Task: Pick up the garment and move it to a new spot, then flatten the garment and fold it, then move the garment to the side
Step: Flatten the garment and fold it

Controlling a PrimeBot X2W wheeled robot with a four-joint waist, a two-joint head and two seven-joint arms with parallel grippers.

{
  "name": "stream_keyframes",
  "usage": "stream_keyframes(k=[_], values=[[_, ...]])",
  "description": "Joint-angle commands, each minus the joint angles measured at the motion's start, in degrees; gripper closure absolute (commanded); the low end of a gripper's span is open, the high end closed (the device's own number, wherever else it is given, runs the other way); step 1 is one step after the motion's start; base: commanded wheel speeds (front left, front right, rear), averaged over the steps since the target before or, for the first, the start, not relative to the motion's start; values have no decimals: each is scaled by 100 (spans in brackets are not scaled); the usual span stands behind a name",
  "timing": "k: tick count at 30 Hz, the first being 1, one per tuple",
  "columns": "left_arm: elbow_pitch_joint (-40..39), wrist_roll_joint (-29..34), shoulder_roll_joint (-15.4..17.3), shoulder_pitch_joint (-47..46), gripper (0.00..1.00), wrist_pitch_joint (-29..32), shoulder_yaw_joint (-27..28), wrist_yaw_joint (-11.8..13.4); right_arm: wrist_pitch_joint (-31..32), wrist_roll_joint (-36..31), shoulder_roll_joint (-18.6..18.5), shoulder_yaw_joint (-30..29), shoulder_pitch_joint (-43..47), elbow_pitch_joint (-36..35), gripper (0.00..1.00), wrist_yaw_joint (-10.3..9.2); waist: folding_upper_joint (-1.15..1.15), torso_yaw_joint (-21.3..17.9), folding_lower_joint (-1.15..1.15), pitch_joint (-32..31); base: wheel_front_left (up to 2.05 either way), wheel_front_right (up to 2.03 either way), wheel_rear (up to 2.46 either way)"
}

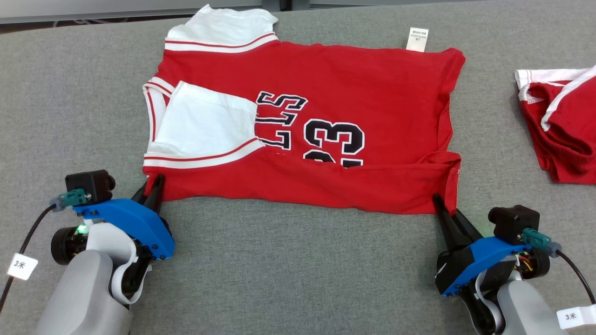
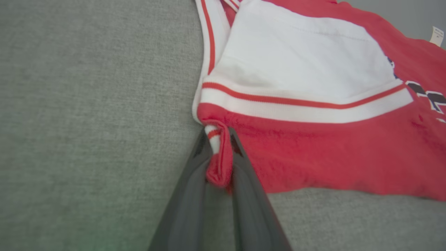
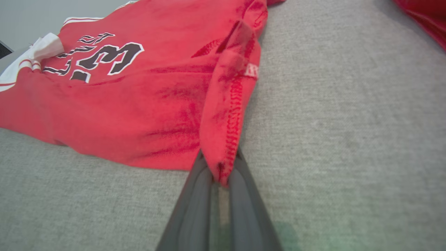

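Red jersey (image 1: 326,116) lies flat at centre of grey surface (image 1: 288,260). White sleeve (image 1: 205,121) turned in over chest, near hem strip doubled over numerals. Left gripper (image 1: 151,190) clamped on near-left corner; right gripper (image 1: 442,209) clamped on near-right hem corner (fabric seen pinched in both wrist views). Assessment: fold step in hand. Next move calls for opening both grippers, release of both corners, doubled strip left where it lies. Well apart at right: second red garment (image 1: 563,135).
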Motion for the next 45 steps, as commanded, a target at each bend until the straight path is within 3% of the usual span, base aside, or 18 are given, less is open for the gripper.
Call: stream_keyframes(k=[1, 11, 19, 27, 28, 29, 30, 34, 40, 45], values=[[105, -23, -55, 171, 100, 129, -142, -45, 40, 24, -13, 26, 15, 64, 100, 0, 1, -10, 0, -16, 0, 0, 0], [-710, -535, 241, 994, 100, -442, -91, 10, 52, 145, -181, 56, 544, -517, 100, 0, 1, 102, 0, -325, 0, 0, 0], [-1591, -605, 233, 2182, 100, -273, -72, 491, 422, 339, -353, -76, 1358, -1129, 100, 0, 1, 320, 0, -718, 0, 0, 0], [-2171, -594, 213, 2917, 100, -107, -200, 754, 681, 379, -151, -567, 2203, -1465, 100, -1, 1, 402, 0, -960, 0, 0, 0], [-2190, -561, 228, 2933, 97, -119, -204, 791, 708, 367, -108, -565, 2253, -1497, 93, 0, 1, 386, 0, -974, 0, 0, 0], [-2193, -509, 248, 2951, 0, -118, -228, 822, 721, 347, -72, -562, 2290, -1534, 37, 0, 1, 372, 0, -989, 0, 0, 0], [-2203, -469, 256, 2972, 0, -107, -257, 844, 714, 315, -53, -549, 2302, -1579, 0, 0, 1, 353, 0, -1002, 0, 0, 0], [-2398, -235, 191, 2856, 0, -555, -160, 1050, 553, 120, -58, -584, 2166, -1771, 0, 0, 1, 293, 0, -1027, 0, 0, 0], [-2843, 322, 77, 2563, 0, -1576, -24, 1420, 364, -289, 105, -859, 1898, -2655, 0, 0, 1, 210, 0, -1115, 0, 0, 0], [-3129, 666, 113, 2271, 0, -1771, -113, 1568, 396, -533, 201, -1093, 1766, -3133, 0, 0, 1, 200, 0, -1212, 0, 0, 0]])
